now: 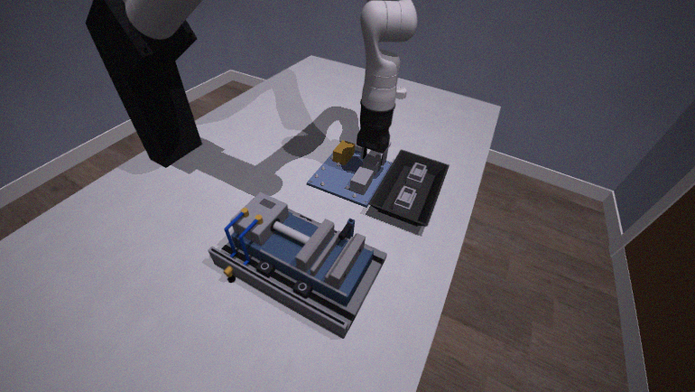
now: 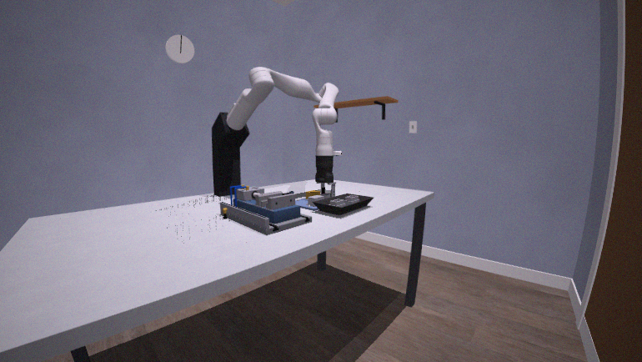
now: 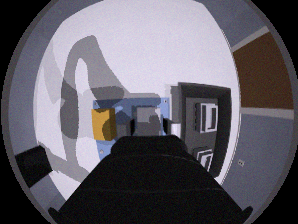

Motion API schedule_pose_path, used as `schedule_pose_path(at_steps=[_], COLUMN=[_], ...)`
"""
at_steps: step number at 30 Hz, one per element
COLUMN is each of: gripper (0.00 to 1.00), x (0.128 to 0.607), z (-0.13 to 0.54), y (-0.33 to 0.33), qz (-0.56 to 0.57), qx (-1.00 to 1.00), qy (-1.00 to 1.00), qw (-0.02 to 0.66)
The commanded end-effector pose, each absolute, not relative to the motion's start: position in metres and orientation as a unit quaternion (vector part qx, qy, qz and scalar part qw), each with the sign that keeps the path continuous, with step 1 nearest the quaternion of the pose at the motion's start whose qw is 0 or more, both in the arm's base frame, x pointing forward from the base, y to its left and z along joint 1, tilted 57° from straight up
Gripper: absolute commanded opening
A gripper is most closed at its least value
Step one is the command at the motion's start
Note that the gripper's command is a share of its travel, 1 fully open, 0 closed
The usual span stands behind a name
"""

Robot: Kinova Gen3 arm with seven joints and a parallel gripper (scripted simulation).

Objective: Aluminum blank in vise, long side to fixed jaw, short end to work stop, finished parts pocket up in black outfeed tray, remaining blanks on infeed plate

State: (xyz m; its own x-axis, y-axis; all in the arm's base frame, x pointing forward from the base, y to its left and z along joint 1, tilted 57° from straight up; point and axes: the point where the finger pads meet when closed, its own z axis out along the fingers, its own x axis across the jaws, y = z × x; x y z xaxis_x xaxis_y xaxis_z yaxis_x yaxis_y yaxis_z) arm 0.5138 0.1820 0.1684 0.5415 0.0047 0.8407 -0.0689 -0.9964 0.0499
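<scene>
My gripper [image 1: 374, 152] is open and empty, low over the far side of the blue infeed plate [image 1: 347, 178]. Its fingers stand on either side of a gray aluminum blank [image 1: 375, 161], which also shows in the wrist view [image 3: 148, 123]. A second gray blank [image 1: 361, 179] lies on the plate nearer the vise. A yellow brass blank [image 1: 343, 152] sits tilted at the plate's far left corner. Two finished parts [image 1: 417, 171] [image 1: 404, 196] lie pocket up in the black outfeed tray [image 1: 410, 191]. The vise [image 1: 296, 254] is open, with nothing between its jaws; the work stop [image 1: 348, 228] stands at their far end.
The tray sits right beside the plate, to the right of my gripper. The robot's black base column [image 1: 145, 88] stands at the back left. The table's right edge [image 1: 462, 233] runs close past the tray and vise.
</scene>
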Motion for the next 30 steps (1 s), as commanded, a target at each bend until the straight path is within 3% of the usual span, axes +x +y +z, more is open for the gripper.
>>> schedule_pose_path(at_steps=[1,12,13,30], gripper=[1.0,1.0,0.0,0.0], x=[0.5145,0.5145,0.5145,0.5145], z=[0.1661,0.1661,0.1661,0.1661], y=[0.1832,0.1832,0.1832,0.1832], qz=[0.477,0.477,0.477,0.477], qx=[0.878,0.878,0.878,0.878], qy=[-0.015,-0.015,-0.015,-0.015], qw=[0.038,0.038,0.038,0.038])
